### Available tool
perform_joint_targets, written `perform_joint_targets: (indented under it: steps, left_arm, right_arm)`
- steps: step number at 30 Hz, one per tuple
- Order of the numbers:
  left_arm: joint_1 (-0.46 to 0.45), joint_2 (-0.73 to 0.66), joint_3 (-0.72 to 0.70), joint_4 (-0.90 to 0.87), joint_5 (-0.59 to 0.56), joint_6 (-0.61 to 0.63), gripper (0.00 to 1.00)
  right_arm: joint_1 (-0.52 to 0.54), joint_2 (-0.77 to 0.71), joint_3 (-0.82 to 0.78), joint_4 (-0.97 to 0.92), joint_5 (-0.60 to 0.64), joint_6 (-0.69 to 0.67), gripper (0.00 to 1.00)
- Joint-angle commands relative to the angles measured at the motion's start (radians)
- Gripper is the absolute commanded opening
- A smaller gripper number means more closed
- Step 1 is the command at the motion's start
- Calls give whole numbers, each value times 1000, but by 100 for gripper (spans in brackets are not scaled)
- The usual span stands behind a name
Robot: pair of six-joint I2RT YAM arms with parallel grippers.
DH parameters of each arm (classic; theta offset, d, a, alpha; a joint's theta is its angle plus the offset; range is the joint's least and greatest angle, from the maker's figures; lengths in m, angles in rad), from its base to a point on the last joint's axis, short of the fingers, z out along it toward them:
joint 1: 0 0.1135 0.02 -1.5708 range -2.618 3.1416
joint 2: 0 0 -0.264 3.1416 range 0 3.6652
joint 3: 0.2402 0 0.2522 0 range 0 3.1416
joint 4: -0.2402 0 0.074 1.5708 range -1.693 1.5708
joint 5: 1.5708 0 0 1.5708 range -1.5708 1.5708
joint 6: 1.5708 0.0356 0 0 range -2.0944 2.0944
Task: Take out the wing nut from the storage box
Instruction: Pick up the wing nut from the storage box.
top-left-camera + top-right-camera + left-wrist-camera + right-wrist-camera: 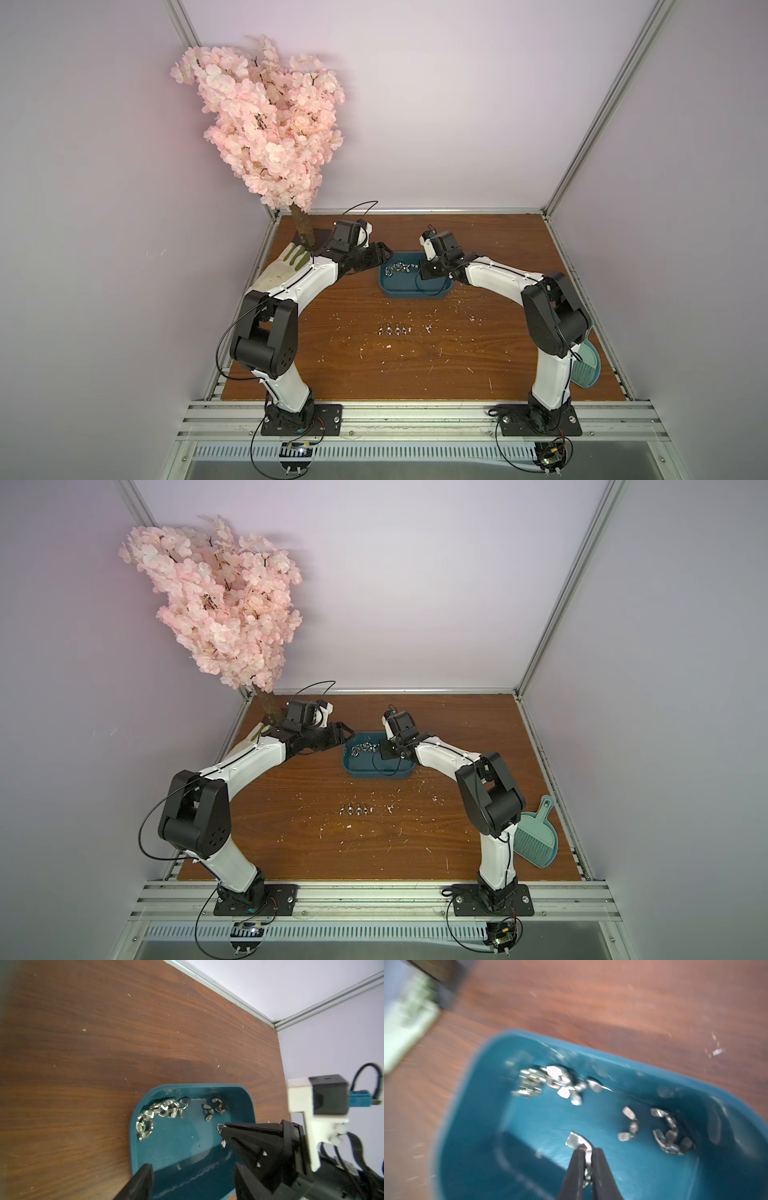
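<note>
The right gripper (586, 1152) points down into the storage box (467, 1126), pinched shut on a wing nut (576, 1139). The left gripper (192, 1165) hovers over the box's end, jaws partly apart and empty.

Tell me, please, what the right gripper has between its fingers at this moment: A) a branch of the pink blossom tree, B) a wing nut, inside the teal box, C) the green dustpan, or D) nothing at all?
B: in the right wrist view the right gripper is shut on a wing nut, with the bare floor of the box behind it.
</note>
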Motion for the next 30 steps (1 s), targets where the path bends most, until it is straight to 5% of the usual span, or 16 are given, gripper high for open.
perform_joint_targets:
  steps: [1, 15, 30]
  left_arm:
    - [11, -33, -28, 92, 80, -49, 59]
    - [-49, -32, -64, 161, 115, -95, 40]
    - [-52, -15, -81, 203, 167, -133, 27]
  right_arm:
    - [6, -65, -15, 70, -78, 47, 5]
    - [29, -131, -62, 184, -226, 131, 5]
    - [47, -129, -57, 243, -252, 161, 5]
